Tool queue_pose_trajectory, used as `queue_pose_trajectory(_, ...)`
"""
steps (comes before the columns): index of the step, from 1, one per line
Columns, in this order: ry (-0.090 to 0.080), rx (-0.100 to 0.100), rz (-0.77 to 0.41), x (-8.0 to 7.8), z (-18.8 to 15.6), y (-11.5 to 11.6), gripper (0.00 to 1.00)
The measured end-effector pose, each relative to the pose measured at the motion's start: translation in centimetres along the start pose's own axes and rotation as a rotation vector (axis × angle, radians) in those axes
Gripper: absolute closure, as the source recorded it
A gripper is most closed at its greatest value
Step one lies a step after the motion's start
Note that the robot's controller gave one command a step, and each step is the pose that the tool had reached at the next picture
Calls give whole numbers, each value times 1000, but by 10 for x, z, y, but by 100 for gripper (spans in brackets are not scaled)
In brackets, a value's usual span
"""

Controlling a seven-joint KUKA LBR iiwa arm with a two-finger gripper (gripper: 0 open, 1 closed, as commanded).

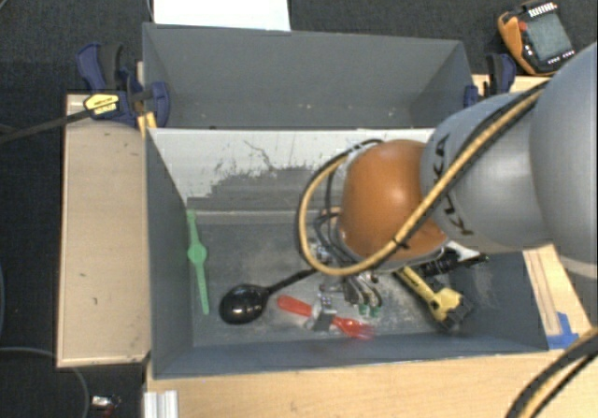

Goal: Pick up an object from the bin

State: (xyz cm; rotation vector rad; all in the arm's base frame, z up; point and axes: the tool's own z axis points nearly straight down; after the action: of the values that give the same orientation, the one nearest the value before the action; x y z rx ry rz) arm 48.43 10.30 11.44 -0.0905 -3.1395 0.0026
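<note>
Camera view: reaching in from the right, hanging the gripper [348, 302] over two small red plastic pieces [295, 307] near the grey metal bin's [280, 79] front wall. Showing a black round-bowled spoon [243, 304] just left of them and a yellow-and-black tool [437, 296] to the right. Not revealing whether open or closed.

Grey bin [168, 248], arm's orange cover [388, 196] low inside — black ladle [241, 304], red piece [293, 308], green stick [197, 257]

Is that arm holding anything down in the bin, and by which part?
It cannot be told. The gripper is low over some red pieces beside the black ladle, near the front wall of the bin, but no hold on anything shows.
</note>
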Motion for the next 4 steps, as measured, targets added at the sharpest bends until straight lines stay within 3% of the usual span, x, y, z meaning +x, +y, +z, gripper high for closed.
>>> queue_pose_trajectory(1, -18, -13, -229, 8, 46, 36, 0)
queue_pose_trajectory(2, -11, -2, 61, 7, 44, 18, 100)
queue_pose_trajectory(3, -11, -2, 61, 7, 44, 18, 100)
queue_pose_trajectory(4, -7, -1, 63, 8, 22, 18, 100)
